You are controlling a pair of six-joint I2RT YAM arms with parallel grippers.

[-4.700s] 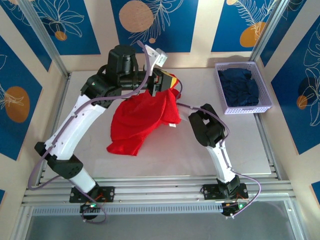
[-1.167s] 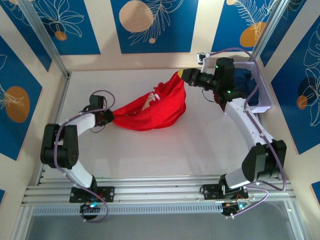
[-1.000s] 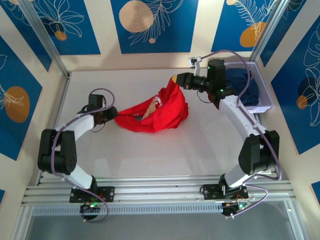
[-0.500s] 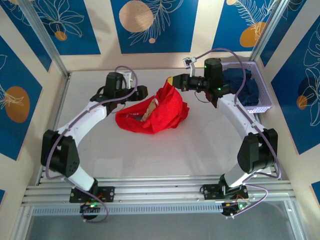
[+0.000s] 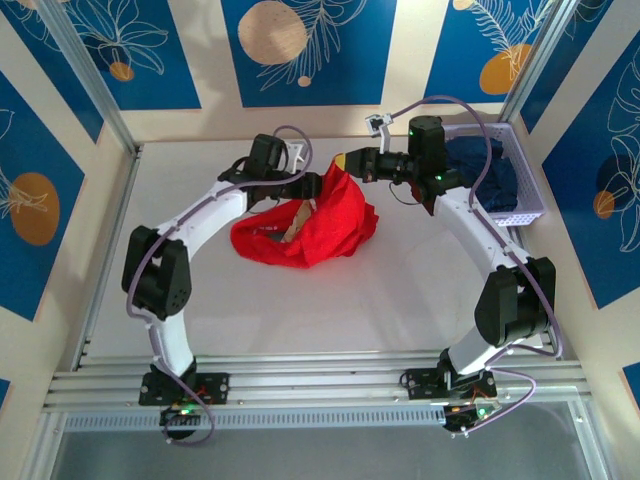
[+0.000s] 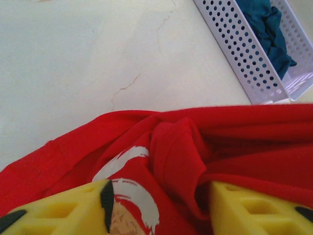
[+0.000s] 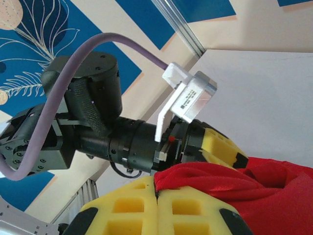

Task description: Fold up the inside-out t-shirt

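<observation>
Holding the shirt [image 5: 315,228] up by one far edge, the right gripper [image 5: 347,162] had its fingers [image 7: 127,208] pressed together on a fold of red cloth. The rest of the shirt lay bunched on the table [image 5: 400,300], around the middle and a little to the far side, with some white lettering showing. The left gripper [image 5: 305,187] was at the far left of the heap, just beside the right one. Its fingers [image 6: 58,213] stood spread, one at each side of a raised fold, and the cloth between them did not look squeezed. The basket [image 5: 452,218] with a navy garment [image 5: 480,170] stood at the far right, apart from the shirt.

The step in hand seemed to be the taking of a second hold, so that the shirt could be stretched out or turned; no folding had begun. The next move probably called for the left fingers to close on one layer only, near a hem or seam, and then for both arms to draw apart gently. A thick bunch in the grip would likely leave the shirt twisted.
</observation>
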